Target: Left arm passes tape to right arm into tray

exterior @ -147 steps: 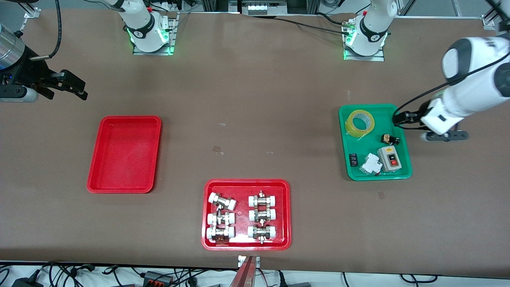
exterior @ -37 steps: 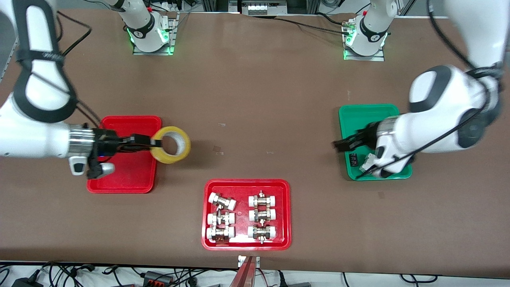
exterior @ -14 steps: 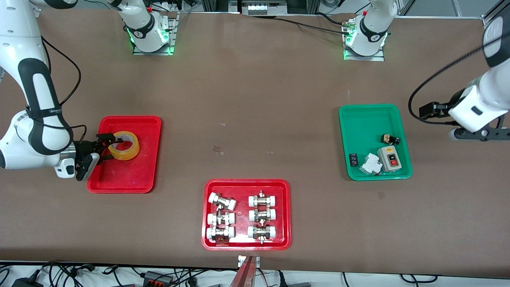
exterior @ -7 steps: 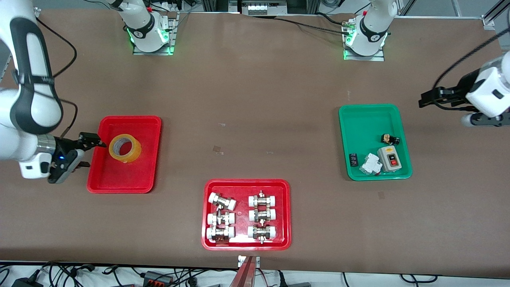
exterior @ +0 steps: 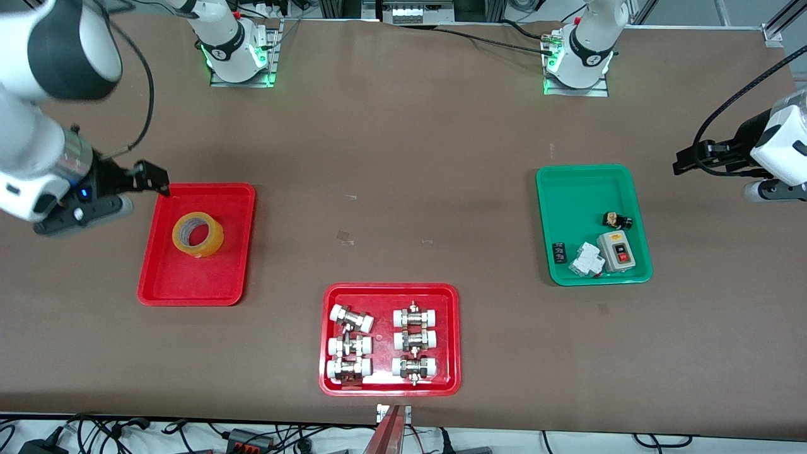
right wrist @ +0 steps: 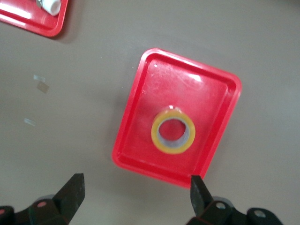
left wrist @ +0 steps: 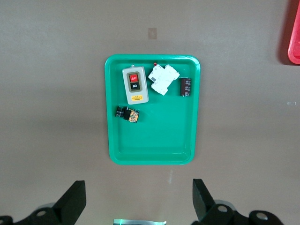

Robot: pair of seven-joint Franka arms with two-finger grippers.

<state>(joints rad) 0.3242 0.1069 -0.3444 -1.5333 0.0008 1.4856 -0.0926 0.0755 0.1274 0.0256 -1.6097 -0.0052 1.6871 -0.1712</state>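
Observation:
The tape (exterior: 198,234), a translucent yellow roll, lies flat in the plain red tray (exterior: 189,284) and nothing touches it. My right gripper (exterior: 152,181) hangs open and empty over the table just off the tray's corner, on the side toward the robots' bases. Its wrist view looks down on the tape (right wrist: 155,132) in the tray (right wrist: 187,89) between the open fingers of the right gripper (right wrist: 136,183). My left gripper (exterior: 686,161) is open and empty over bare table beside the green tray (exterior: 583,189). In its own view the left gripper (left wrist: 138,190) shows both fingers spread wide.
The green tray (left wrist: 154,136) holds a grey switch box (left wrist: 135,86), a white breaker (left wrist: 163,78) and small dark parts. A red tray of metal fittings (exterior: 389,288) sits near the table's front edge, midway between the arms.
My right gripper has drawn back from the tape and lifted away off the tray's corner; the tape stays flat in the tray. The left arm has risen higher beside the green tray.

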